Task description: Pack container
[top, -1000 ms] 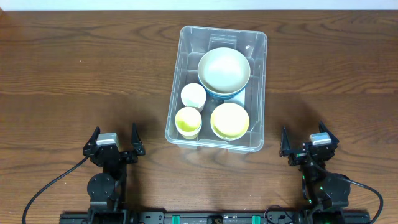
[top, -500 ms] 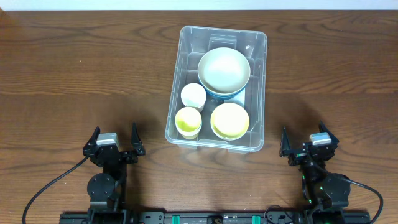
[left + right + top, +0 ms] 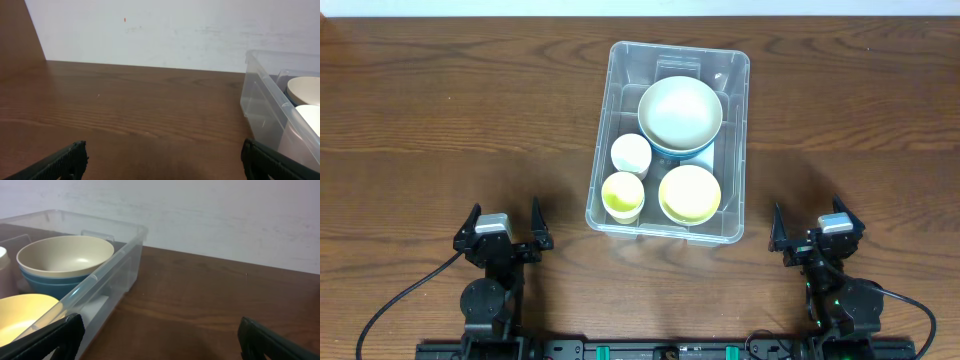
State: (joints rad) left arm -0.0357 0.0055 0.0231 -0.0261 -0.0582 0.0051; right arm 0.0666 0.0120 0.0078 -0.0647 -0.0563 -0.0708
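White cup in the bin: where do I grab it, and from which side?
I'd pinch the white cup around its sides, coming straight down from above: it stands upside down, its closed base up. Put one finger on its far side, where the container floor is bare; the big bowl and yellow cup crowd the others.

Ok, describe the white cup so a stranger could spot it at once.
Find the clear container in the middle of the wooden table. Two cups stand along its left side; the white cup is the far one, beside the big bowl. Its neighbour, the near cup, is yellow-green inside, while this one is plain white.
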